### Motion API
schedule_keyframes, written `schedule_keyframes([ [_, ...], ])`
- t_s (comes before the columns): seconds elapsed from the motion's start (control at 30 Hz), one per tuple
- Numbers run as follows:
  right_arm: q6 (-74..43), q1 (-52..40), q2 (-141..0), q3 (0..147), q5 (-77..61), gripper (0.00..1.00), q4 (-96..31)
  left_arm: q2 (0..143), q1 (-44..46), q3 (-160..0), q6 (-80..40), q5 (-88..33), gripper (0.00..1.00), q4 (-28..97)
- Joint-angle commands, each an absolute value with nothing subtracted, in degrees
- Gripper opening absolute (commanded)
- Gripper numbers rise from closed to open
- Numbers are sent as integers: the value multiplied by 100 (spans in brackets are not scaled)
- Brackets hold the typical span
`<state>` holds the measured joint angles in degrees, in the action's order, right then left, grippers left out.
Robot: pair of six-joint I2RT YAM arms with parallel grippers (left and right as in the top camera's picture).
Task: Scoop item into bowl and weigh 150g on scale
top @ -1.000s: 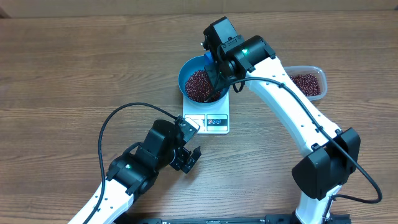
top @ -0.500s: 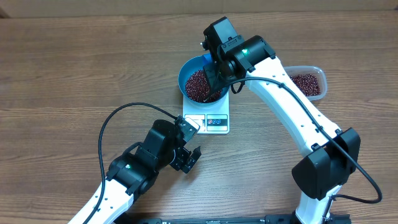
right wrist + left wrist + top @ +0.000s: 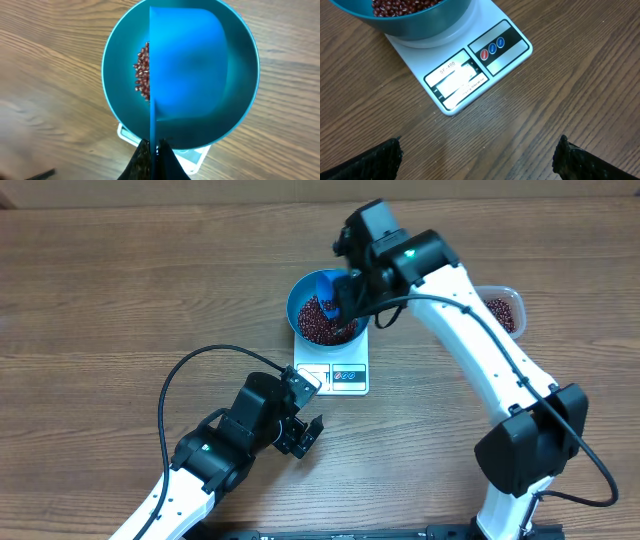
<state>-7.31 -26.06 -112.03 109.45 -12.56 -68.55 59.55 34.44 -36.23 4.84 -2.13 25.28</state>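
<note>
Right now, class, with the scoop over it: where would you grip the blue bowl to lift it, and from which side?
Pinch the rim of the bowl on its left side, from above, with the open left gripper: one finger inside, one outside. The round wall looks too wide to span, and the right gripper holds the scoop over the right part. Keep it level; beans lie inside.

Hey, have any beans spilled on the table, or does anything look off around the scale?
Nothing stands out. The beans are inside the bowl, which sits on the scale, and the scoop is over the bowl. No stray beans show on the table. Glare hides the display.
</note>
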Motion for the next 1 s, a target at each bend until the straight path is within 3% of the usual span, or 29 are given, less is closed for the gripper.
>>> schedule_keyframes([
  [0.0,-768,-2320,-10960,11150,-2239,4,-6838,5990,3404,-3581,578,-193,100,2528],
  [0.43,-742,-1470,-10960,11150,-3905,4,-6842,5990,3404,-3581,578,-193,99,2528],
  [0.83,-421,-1374,-10960,11150,-3903,4,-6888,5990,3404,-3581,578,-193,99,2528],
  [0.97,-403,-1400,-10960,11150,-3201,4,-7050,5990,3404,-3581,578,-193,100,2528],
])
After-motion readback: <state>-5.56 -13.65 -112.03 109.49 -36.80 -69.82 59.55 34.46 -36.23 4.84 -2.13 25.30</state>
